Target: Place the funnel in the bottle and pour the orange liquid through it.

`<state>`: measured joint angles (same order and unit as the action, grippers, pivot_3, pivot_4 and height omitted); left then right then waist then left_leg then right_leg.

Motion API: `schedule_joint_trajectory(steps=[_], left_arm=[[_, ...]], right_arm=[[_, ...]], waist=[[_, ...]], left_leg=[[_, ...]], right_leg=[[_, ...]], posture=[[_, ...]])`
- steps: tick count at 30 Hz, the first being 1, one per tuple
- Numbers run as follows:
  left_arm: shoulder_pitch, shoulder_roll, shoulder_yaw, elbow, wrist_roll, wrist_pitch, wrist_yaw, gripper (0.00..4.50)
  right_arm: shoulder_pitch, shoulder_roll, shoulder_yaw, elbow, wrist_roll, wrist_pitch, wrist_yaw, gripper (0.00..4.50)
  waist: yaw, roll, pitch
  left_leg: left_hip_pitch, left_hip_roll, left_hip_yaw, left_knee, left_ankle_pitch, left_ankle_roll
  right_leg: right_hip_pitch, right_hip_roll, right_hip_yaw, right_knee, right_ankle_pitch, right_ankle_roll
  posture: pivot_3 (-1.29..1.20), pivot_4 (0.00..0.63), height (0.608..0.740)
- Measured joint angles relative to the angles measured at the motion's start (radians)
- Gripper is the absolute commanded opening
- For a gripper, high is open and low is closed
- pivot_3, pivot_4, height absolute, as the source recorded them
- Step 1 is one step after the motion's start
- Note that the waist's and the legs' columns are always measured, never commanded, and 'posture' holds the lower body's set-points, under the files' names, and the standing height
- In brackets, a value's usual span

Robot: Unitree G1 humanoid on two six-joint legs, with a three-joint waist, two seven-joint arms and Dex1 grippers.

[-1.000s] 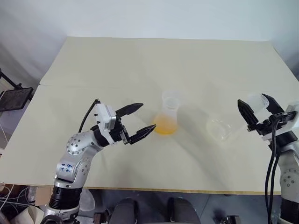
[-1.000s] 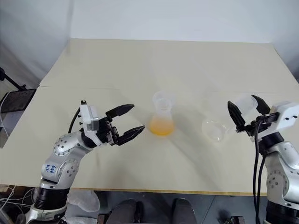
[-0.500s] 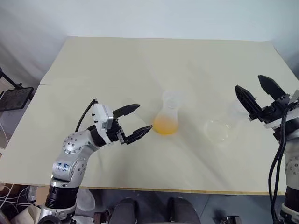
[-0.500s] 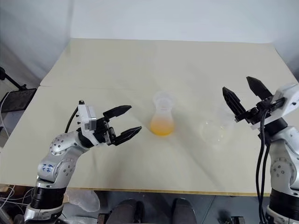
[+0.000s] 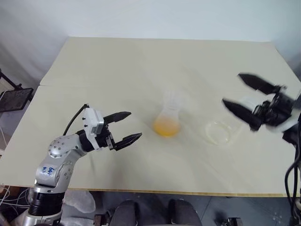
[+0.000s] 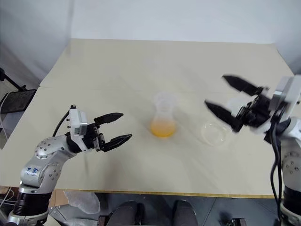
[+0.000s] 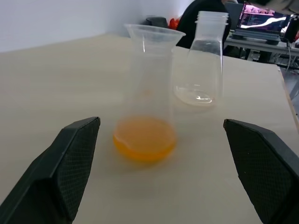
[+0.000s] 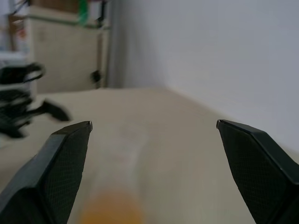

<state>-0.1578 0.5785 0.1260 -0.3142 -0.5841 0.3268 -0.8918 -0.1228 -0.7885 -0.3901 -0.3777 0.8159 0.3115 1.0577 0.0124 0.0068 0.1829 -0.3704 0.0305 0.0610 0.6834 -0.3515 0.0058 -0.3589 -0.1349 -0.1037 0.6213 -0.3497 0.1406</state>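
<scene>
**Stage of task** — judged near or at its end. The small clear cone-shaped funnel (image 7: 154, 35) sits in the mouth of the tall, slim, transparent bottle (image 7: 145, 93). The translucent yellow-orange liquid (image 7: 145, 144) lies as a shallow pool in that bottle's base. The broader clear conical flask with a threaded neck (image 7: 202, 70) looks empty. Nothing seems left to do beyond clearing the arms.

**Position** — the bottle stands near the middle of the pale beige tabletop (image 5: 141, 61). The empty flask is at its 3 o'clock, near but apart.

**Orientation** — the bottle is upright, long axis vertical, mouth upward. The funnel's wide cone faces up and its stem points down into the neck, though the stem itself is hard to make out.

**Hands** — the left hand (image 5: 135, 125), at the bottle's 9 o'clock, is spread wide and holds nothing. The right hand (image 5: 231, 88), at about 2 o'clock, is likewise spread and empty.
</scene>
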Motion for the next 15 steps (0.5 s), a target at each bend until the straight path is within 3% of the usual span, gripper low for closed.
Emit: schedule_joint_trajectory(steps=[4, 15], left_arm=[[0.072, 0.047, 0.033, -0.004, -0.001, -0.003, -0.04, 4.5], [0.272, 0.058, 0.082, -0.028, 0.089, -0.159, -0.038, 4.5]], right_arm=[[0.131, 0.001, 0.032, 0.048, -0.093, -0.1, 0.135, 4.47], [0.192, 0.011, 0.021, 0.371, -0.239, -0.403, 0.318, 4.47]], waist=[[0.009, -0.001, 0.0], [0.01, -0.001, 0.0]], left_leg=[[0.0, -0.001, 0.003, 0.0, 0.0, 0.001], [0.002, 0.0, 0.004, 0.001, 0.0, 0.0]], right_leg=[[0.0, -0.001, 0.001, -0.002, 0.0, 0.0], [0.001, 0.0, 0.001, -0.002, 0.0, 0.0]], posture=[[0.0, 0.15, 0.74], [0.0, 0.15, 0.74]])
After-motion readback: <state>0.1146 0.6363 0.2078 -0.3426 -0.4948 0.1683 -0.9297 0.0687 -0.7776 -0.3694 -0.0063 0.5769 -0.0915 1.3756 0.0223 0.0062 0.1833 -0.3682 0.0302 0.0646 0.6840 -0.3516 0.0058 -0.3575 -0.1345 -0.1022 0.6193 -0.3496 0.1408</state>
